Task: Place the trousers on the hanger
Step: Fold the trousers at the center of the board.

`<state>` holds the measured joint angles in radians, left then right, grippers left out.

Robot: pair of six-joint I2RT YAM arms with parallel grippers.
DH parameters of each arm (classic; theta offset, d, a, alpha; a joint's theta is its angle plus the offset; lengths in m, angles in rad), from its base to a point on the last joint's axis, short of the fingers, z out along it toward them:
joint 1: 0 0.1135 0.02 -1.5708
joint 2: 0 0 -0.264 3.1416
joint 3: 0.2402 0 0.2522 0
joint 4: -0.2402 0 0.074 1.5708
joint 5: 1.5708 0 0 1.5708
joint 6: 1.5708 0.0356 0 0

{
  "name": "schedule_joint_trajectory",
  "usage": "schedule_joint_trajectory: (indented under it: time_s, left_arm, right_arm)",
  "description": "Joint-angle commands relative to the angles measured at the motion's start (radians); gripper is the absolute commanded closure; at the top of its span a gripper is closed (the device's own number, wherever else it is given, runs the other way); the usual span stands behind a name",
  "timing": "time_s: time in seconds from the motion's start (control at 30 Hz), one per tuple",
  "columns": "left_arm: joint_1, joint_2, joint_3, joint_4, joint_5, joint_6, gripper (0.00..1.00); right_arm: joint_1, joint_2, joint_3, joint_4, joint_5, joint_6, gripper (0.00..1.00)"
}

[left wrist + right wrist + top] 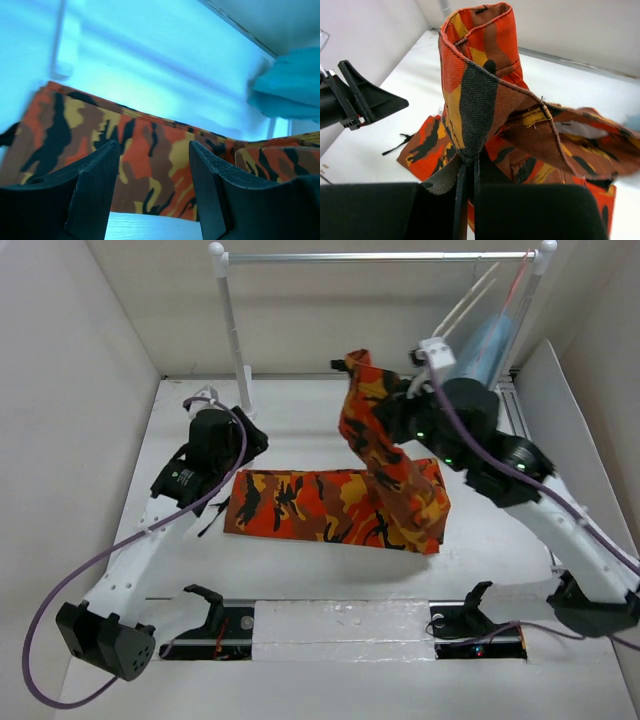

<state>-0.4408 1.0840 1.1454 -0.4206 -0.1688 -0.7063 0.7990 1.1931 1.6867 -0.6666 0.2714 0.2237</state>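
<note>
The camouflage trousers [320,505] lie across the middle of the table, with their right end lifted. My right gripper [390,418] is shut on a fold of that end [470,100] and holds it up above the table; the fingers [462,190] pinch the cloth between them. My left gripper [248,445] is open and empty, well above the table by the trousers' left end, with the cloth [150,155] beyond its fingertips [107,155]. The cream hanger [468,300] hangs on the rail at the back right, behind the right arm.
A clothes rack, rail [380,257] and left post [232,330], stands at the back. A pinkish-red hanger [518,280] and a light blue garment [487,345] hang at its right end. White walls enclose the table. A black cord [395,145] lies left of the trousers.
</note>
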Motion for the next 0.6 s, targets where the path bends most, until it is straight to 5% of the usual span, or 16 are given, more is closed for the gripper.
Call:
schedule_joint_trajectory:
  time_s: [0.0,0.1,0.2,0.3,0.33,0.43,0.57]
  left_arm:
    - [0.121,-0.027,-0.073,-0.041,0.021,0.011,0.47]
    - [0.233,-0.084,-0.096,-0.046,0.028,-0.027,0.46]
    - [0.234,-0.091,-0.052,-0.101,-0.076,-0.053,0.46]
    - [0.243,-0.113,0.026,-0.148,-0.22,-0.064,0.44]
    - [0.243,-0.107,0.058,-0.167,-0.265,-0.052,0.44]
    - [0.243,-0.059,0.23,-0.188,-0.354,0.037,0.43]
    - [0.243,-0.006,0.3,-0.155,-0.215,0.084,0.42]
  right_arm:
    - [0.112,0.11,0.074,0.225,0.129,-0.027,1.0]
    - [0.205,0.25,0.087,0.288,0.106,-0.049,1.0]
    - [0.281,0.377,0.059,0.347,0.05,-0.047,0.95]
    - [0.373,0.509,0.044,0.393,-0.021,-0.053,0.74]
    - [0.387,0.548,0.056,0.369,-0.07,-0.053,0.43]
    - [0.399,0.678,0.186,0.195,-0.129,-0.064,0.03]
    - [0.373,0.585,0.093,0.202,-0.112,-0.078,0.0]
